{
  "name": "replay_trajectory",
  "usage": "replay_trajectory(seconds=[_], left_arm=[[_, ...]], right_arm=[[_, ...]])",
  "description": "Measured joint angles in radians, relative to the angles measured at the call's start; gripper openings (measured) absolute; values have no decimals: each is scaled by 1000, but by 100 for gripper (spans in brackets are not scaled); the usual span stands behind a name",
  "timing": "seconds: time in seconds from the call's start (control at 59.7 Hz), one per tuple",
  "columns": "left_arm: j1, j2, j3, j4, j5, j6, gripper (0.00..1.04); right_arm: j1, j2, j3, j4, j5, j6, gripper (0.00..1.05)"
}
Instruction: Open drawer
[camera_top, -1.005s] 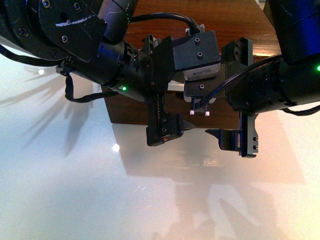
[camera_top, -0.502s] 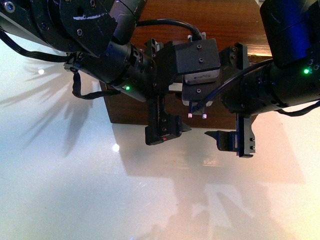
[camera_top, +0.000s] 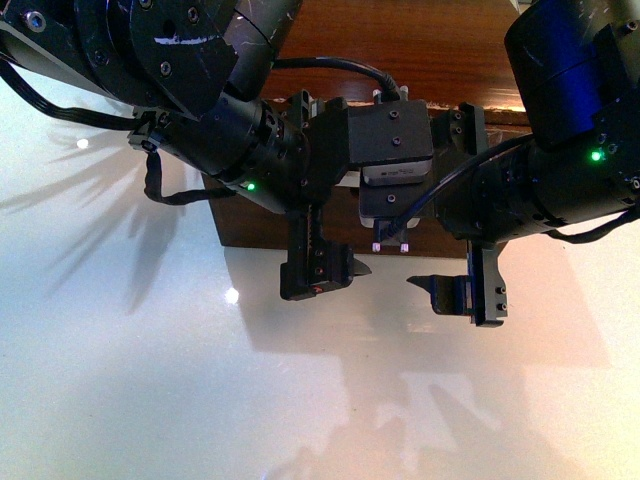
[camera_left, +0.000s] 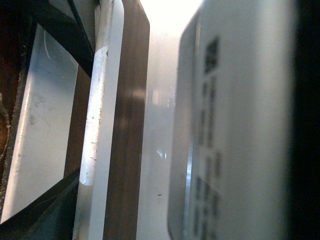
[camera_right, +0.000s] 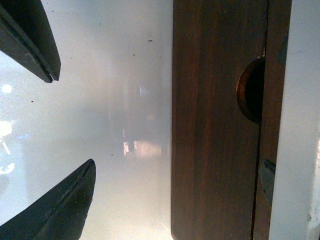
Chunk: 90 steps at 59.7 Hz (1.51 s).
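The dark-brown wooden box stands at the far middle of the white table, mostly hidden by both arms. In the left wrist view a long white strip runs along a brown wooden edge, with a pale surface behind it. In the right wrist view a brown panel has the half-round notch beside a white strip. My right gripper is open over the bare table, short of the panel. My left gripper is open; both fingers show.
The glossy white table spreads to the front and left. A blurred grey housing fills half the left wrist view. The right gripper's lower finger hangs close to the left one, in front of the box.
Both arms have shifted slightly, with the wrists still close together over the box front. The grippers stay open. The drawer shows no visible movement.
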Motion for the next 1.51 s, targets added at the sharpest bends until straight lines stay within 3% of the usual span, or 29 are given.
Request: replay_trajectory(seconds=[0.285,0.754,1.273,1.507], left_arm=[[0,-24,-35,-14,10,27,96],[-6,-177,-262,14,60,39,96],[8,-214,-365,150,75,18,96],[79,-285,-415,196,70,-72,96]], right_arm=[[14,-13,-30,0,-19,-1,96],[95,-181,-239,13,-23,-7,96],[135,-253,-338,97,58,20,96],[104,-361,-389,80,-28,108,96]])
